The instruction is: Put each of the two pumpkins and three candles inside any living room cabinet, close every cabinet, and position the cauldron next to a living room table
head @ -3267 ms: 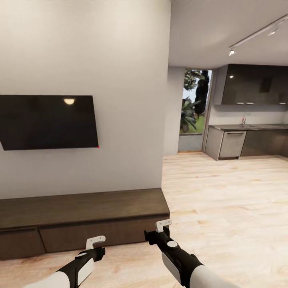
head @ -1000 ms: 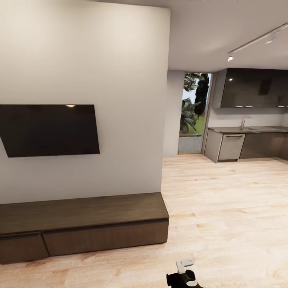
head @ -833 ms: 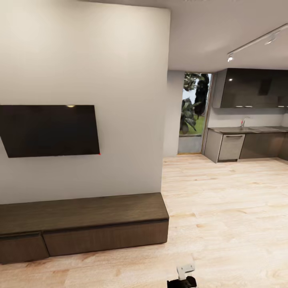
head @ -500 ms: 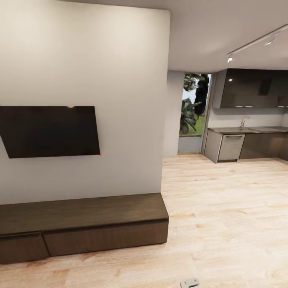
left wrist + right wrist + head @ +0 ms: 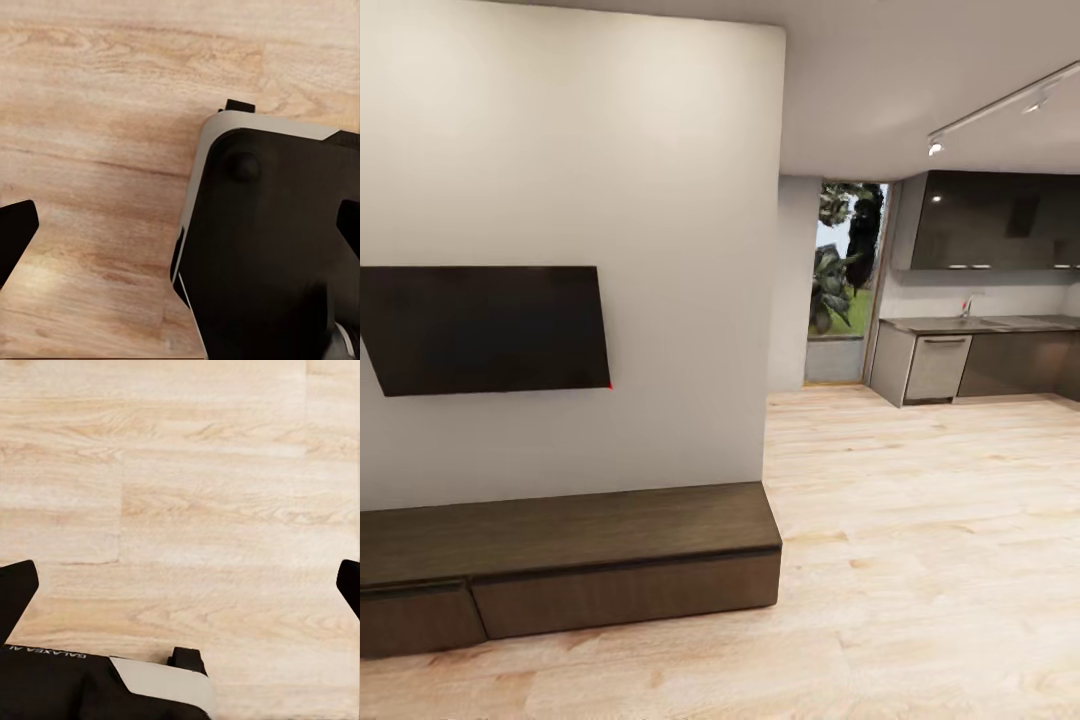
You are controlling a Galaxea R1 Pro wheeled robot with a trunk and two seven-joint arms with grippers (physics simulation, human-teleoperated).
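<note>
The cabinet [image 5: 570,560] is a long low dark-brown unit against the white wall, in the lower left of the head view; its drawer fronts look shut and its top is bare. Pumpkins, candles, cauldron and table are out of view. My left gripper [image 5: 180,236] is open over the wood floor, with its dark fingertips [image 5: 15,240] wide apart and nothing between them. My right gripper [image 5: 182,589] is also open, hanging over bare floor planks with its fingertips [image 5: 16,592] far apart.
A black TV [image 5: 485,330] hangs on the wall above the cabinet. The wall ends at a corner [image 5: 772,300]; beyond it light wood floor [image 5: 920,560] runs to a kitchen counter [image 5: 970,355] and a glass door [image 5: 845,290]. My own base [image 5: 277,247] sits under the left gripper.
Both arms have dropped out of the head view, the right gripper last, sinking below the bottom edge. The camera has tilted slightly upward since the oldest frame; the cabinet has not changed.
</note>
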